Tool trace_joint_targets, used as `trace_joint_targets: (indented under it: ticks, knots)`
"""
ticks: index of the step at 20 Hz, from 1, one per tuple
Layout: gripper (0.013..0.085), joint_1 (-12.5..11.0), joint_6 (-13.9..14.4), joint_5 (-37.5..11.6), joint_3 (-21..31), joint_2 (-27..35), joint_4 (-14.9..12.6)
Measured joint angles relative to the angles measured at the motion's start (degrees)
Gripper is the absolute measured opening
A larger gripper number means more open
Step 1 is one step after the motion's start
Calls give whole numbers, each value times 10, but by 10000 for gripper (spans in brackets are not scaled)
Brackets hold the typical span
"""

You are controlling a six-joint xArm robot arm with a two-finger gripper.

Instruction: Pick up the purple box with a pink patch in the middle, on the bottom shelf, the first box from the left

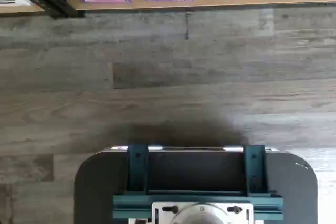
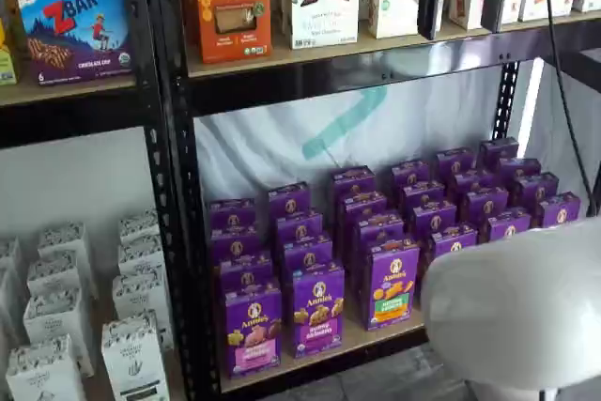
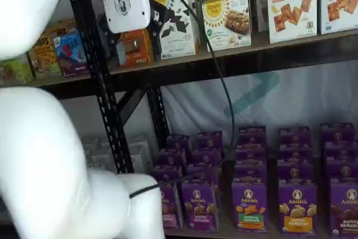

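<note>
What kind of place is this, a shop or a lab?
Probably a mock shop set up for robot tests: black metal shelving stocked with rows of purple snack boxes and cracker boxes, a white backdrop sheet behind them, and a wood-look floor.

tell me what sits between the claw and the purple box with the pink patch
In a shelf view the open claw hangs by the upper shelf; below it only the shelf's black front edge, white backdrop and rows of purple boxes separate it from the purple box.
</note>
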Motion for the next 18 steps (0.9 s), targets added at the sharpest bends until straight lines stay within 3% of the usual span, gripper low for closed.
trace_joint_targets:
  ticks: [3, 7, 12, 18]
  knots:
    - [850, -26, -14, -16, 9, -11, 29]
    - [850, -27, -17, -24, 12, -13, 29]
    - [850, -22, -15, -48, 28, -20, 25]
    - [850, 4, 6, -78, 59, -22, 15]
